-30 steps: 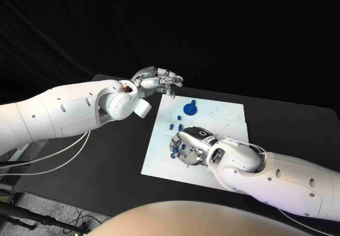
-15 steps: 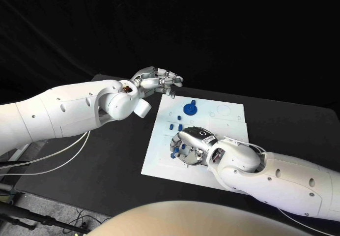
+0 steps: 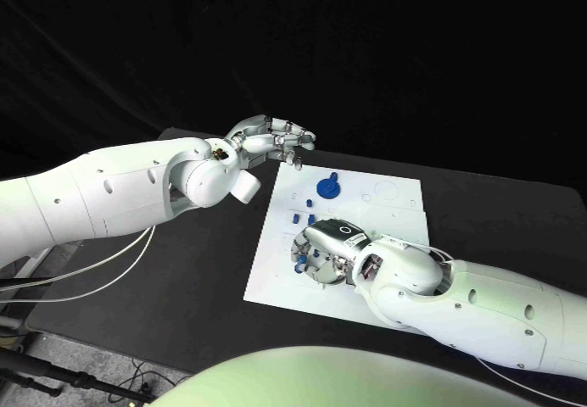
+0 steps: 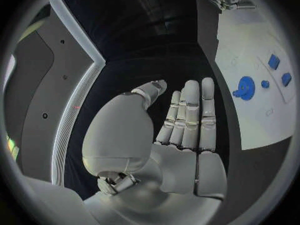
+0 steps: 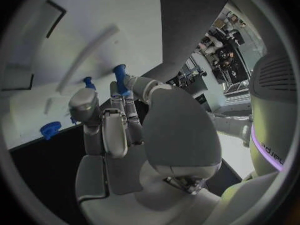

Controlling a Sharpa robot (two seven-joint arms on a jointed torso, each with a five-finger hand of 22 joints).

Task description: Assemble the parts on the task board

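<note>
Head view has the right hand [image 3: 328, 251] low over the middle of the task board [image 3: 276, 284], toward its left edge, fingers curled down among a cluster of small blue parts [image 3: 301, 264]. Right wrist view gives the closer look: a blue peg [image 5: 120, 78] sits at the fingertips [image 5: 83, 104], seemingly pinched, though whether it is truly gripped or merely touched I cannot tell for certain. Another small blue part [image 5: 50, 129] lies on the board close by. Up at the board's far left corner, the left hand [image 3: 271, 137] hovers off the surface, fingers straight and side by side, holding nothing. The round blue part [image 3: 328, 186] sits near the board's far edge, with smaller blue pieces beside it.

My read: this is the seating step for one peg, mid-assembly. Next comes opening the fingers to let go of the peg, without knocking its neighbours.
</note>
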